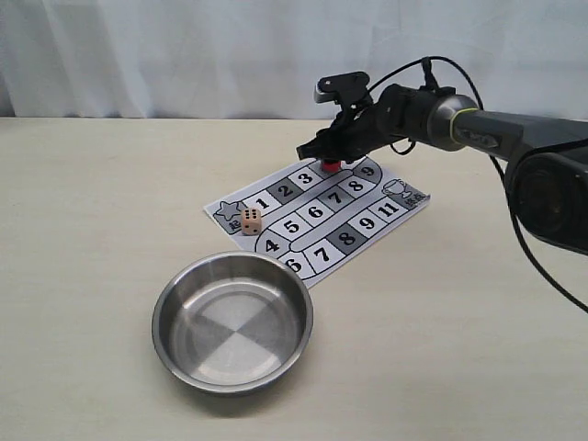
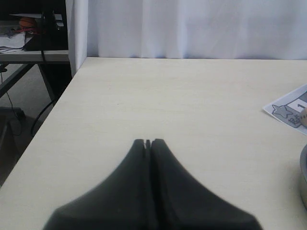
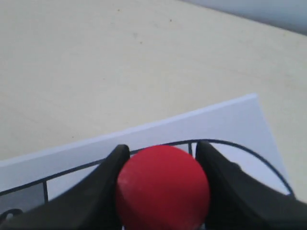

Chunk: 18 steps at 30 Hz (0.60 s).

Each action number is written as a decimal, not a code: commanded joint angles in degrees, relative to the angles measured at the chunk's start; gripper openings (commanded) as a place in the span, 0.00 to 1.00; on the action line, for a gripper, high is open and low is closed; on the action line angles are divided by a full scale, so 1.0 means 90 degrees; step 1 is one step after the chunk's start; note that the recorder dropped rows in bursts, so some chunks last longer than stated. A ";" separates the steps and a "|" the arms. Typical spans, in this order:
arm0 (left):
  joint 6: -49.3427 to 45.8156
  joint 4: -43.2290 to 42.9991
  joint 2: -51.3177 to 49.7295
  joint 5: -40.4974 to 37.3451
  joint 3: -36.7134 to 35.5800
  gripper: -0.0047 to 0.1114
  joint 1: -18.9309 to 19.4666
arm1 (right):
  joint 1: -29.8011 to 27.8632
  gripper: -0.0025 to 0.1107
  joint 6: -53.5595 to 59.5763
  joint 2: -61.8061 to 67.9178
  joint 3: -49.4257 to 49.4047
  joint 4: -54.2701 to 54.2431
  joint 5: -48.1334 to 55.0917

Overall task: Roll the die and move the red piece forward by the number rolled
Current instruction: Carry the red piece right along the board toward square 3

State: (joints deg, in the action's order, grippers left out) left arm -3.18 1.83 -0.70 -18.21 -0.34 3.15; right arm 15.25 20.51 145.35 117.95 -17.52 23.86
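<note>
The red piece (image 1: 330, 166) stands at the far end of the paper game board (image 1: 404, 213), between the fingers of my right gripper (image 1: 328, 158). In the right wrist view the red piece (image 3: 162, 187) fills the gap and both dark fingers (image 3: 103, 179) press its sides, so the gripper (image 3: 162, 154) is shut on it. The die (image 1: 250, 220), pale with black pips, rests on the board's near left corner by square 1. My left gripper (image 2: 148, 142) hovers shut over bare table with nothing in it; it is out of the exterior view.
A steel bowl (image 1: 173, 299) sits in front of the board, overlapping its near edge. The table's left edge (image 2: 53, 103) drops to the floor, with a shelf beyond. A white curtain hangs behind the table.
</note>
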 commanded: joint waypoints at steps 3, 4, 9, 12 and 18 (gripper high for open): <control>-0.0001 -0.0009 0.0002 0.0076 0.0038 0.04 -0.0052 | -0.0337 0.06 0.0004 -0.0214 -0.0003 0.0044 -0.0117; -0.0001 -0.0009 0.0002 0.0076 0.0038 0.04 -0.0052 | -0.0375 0.06 -0.0010 -0.0154 -0.0003 0.0044 -0.0157; -0.0001 -0.0009 0.0002 0.0076 0.0038 0.04 -0.0052 | -0.0440 0.06 -0.0033 0.0243 -0.0003 0.0044 -0.0116; -0.0001 -0.0009 0.0002 0.0076 0.0038 0.04 -0.0052 | -0.0440 0.06 -0.0045 0.0276 -0.0003 0.0044 -0.0116; -0.0001 -0.0009 0.0002 0.0076 0.0038 0.04 -0.0052 | -0.0440 0.06 -0.0045 0.0235 -0.0003 0.0028 -0.0104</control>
State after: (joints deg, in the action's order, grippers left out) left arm -3.18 1.83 -0.70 -18.21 -0.34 3.15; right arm 11.48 20.30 147.17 117.95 -17.51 21.84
